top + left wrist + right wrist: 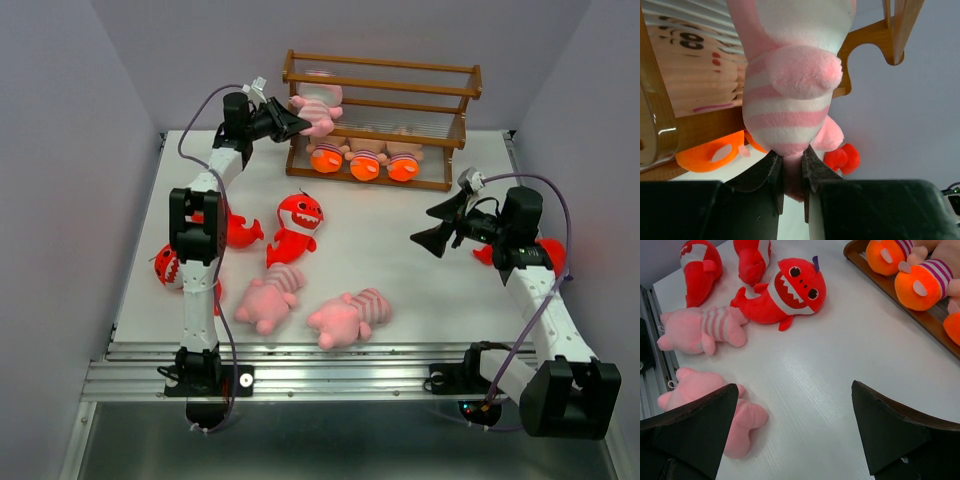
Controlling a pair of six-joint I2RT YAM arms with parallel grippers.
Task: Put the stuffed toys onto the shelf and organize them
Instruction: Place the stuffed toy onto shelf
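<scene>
Holding a pink striped toy at the left end of the shelf

The left gripper (791, 161) is closed tight on the lower end of the pink striped toy (790, 100), whose long axis runs straight out from the fingers toward the shelf (400, 64). The toy is seen above the bottom tier, but whether it rests on slats cannot be told. The right gripper (425, 226) is spread wide with nothing held, above the table (400, 270).

Three pink toys are counted: one held and two loose pink toys (270, 297) lying between the arms. Three orange-footed dolls (366, 160) are lined along the bottom tier. Three red sharks (298, 218) lie near the left arm, and a fourth red shape (548, 250) is partly hidden behind the right arm.
</scene>
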